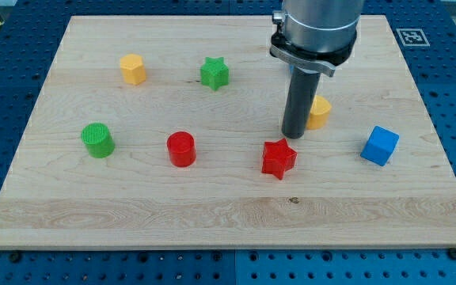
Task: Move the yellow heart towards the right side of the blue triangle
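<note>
My tip rests on the board right of centre, just above the red star. A yellow block sits right against the rod's right side. The rod hides its left part, so I cannot make out its shape. A blue block, which looks like a cube from here, lies at the view's right, below and right of that yellow block. Another yellow block, roughly hexagonal, sits at the upper left, far from my tip.
A green star lies at the upper middle. A green cylinder is at the left and a red cylinder lies left of the red star. The wooden board sits on a blue perforated table.
</note>
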`<state>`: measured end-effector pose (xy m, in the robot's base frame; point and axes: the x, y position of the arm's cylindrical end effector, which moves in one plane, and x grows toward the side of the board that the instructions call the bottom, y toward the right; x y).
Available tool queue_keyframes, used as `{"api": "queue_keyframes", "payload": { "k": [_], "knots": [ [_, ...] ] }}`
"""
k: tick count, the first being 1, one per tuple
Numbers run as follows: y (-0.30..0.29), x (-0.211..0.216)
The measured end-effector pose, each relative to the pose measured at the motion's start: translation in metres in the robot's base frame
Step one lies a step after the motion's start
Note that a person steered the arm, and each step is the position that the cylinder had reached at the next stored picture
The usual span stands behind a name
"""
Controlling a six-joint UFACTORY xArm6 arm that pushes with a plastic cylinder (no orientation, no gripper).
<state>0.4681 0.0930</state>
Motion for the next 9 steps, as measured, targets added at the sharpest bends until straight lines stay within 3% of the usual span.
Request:
{"api": "queue_keyframes", "payload": {
  "k": [3, 4, 6, 7, 8, 9],
  "knots": [
    [0.046, -0.018],
    [0.05, -0.049],
    [0.019, 0.003],
    [0.004, -0.001],
    [0.004, -0.056],
    [0.004, -0.067]
  ]
}}
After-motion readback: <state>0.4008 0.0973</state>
